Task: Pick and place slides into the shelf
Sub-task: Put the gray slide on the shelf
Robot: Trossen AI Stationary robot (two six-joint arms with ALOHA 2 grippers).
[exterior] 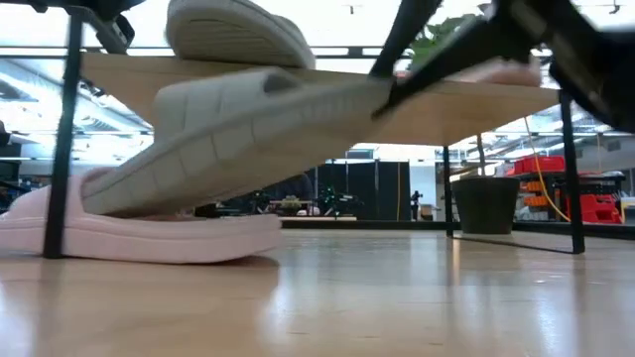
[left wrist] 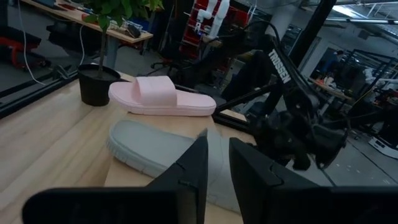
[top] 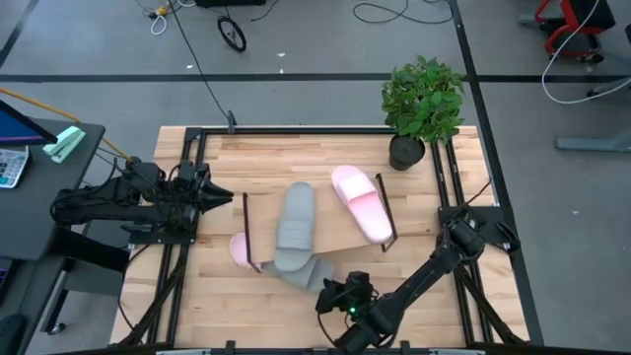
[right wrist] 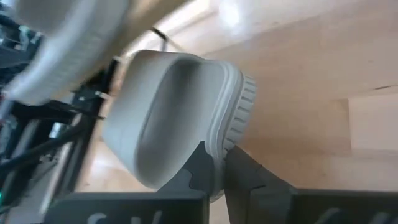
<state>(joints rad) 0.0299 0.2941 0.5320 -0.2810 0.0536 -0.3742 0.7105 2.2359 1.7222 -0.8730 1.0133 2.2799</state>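
The shelf (top: 340, 240) stands mid-table, with a grey slide (top: 296, 222) and a pink slide (top: 360, 202) lying flat on its board. Another pink slide (exterior: 139, 238) rests sole-down on the table under the shelf's left end. The second grey slide (top: 301, 268) is at the shelf's near side, with my right gripper (top: 328, 289) shut on it. My left gripper (top: 222, 197) waits at the table's left, pointing level at the shelf. Its fingers (left wrist: 199, 165) stand a narrow gap apart and hold nothing. My right gripper pinches the ribbed sole rim (right wrist: 231, 134) at one end of the grey slide between its two fingers. It comes slanting down from the table's near right. The held end (exterior: 367, 94) is raised. The other end (exterior: 109, 193) slopes down to the pink slide, though whether it touches it cannot be told.
A potted plant (top: 419, 108) stands at the table's far right corner, behind the shelf. The shelf's thin black end frames (top: 246, 232) rise at both ends. Bare tabletop (top: 197, 296) lies near the front left.
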